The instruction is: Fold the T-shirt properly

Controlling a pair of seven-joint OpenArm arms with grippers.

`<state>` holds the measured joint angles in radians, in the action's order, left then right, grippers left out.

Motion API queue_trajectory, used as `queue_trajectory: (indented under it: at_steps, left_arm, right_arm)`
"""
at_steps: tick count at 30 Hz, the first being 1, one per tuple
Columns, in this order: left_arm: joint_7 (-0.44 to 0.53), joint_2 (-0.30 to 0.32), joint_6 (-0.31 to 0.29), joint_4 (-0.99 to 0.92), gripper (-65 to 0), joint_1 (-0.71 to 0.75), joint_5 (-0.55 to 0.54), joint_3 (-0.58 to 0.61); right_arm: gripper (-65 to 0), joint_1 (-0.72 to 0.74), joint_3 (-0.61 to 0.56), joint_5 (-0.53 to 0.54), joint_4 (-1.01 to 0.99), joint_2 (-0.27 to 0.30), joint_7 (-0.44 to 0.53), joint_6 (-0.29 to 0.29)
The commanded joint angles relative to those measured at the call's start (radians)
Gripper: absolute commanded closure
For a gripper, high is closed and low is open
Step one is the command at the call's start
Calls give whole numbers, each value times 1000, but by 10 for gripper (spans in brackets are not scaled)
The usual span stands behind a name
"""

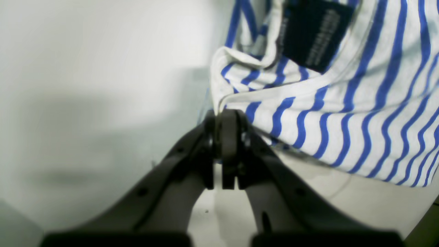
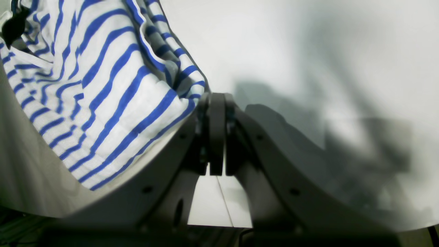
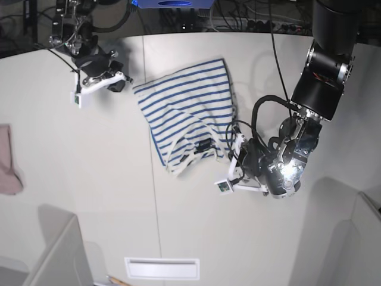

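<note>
Landmark: the T-shirt [image 3: 187, 113], lying crumpled on the white tabletop [image 3: 89, 226], a little toward the far edge from the middle.

Left pincer [image 1: 224, 118]: clenched on a fold of the T-shirt at the neck end; in the left wrist view the cloth edge runs straight into the closed tips, with the dark neck label [image 1: 317, 32] just beyond.

Right pincer [image 2: 216, 103]: clenched as well; in the right wrist view the striped hem only lies beside the closed tips, so I judge it is holding nothing, next to the corner at the far end of the T-shirt.

Key relation: the T-shirt's long axis runs from the far hem, by the right pincer, to the near neck end, by the left pincer, so the garment lies between the two, held only at the neck end.

Nearer arm: the left; it already holds the cloth.

Look of the T-shirt: white with thin blue stripes, partly doubled over, its neck end bunched and wrinkled; the far part lies flatter.

Also present: a pink cloth [image 3: 7, 161] well apart from the T-shirt, at the edge of the base view.

Judgement: the fold is not yet tidy; spreading the cloth looks like the next need.
</note>
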<state>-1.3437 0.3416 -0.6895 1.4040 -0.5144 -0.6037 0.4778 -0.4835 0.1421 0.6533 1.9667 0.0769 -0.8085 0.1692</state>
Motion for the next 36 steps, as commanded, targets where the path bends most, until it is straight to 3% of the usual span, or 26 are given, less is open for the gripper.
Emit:
queue_trajectory:
  at_steps: [1, 6, 14, 17, 25, 32, 36]
  left_arm:
    - [7, 4, -9, 13, 0, -34, -5, -6]
    - [5, 6, -9, 13, 0, -36, -5, -6]
    - [5, 6, -9, 13, -403, -36, -5, -8]
    - [11, 6, -9, 14, -494, -56, -5, -20]
    - [5, -6, -9, 24, -510, -43, -15, -182]
    - [3, -118, -9, -73, -510, -46, -17, -158]
    - [3, -155, -9, -91, -505, -39, -49, -238]
  right_arm:
    - [0, 7, 1, 9, 13, 4, 11, -9]
    - [0, 12, 1, 13, 16, 4, 11, -9]
    - [0, 24, 1, 13, 18, 4, 11, -9]
    - [0, 24, 1, 13, 20, 4, 13, -9]
    - [0, 24, 1, 13, 20, 4, 18, -9]
    - [0, 42, 1, 13, 16, 10, 13, -9]
    - [0, 42, 1, 13, 18, 13, 13, -9]
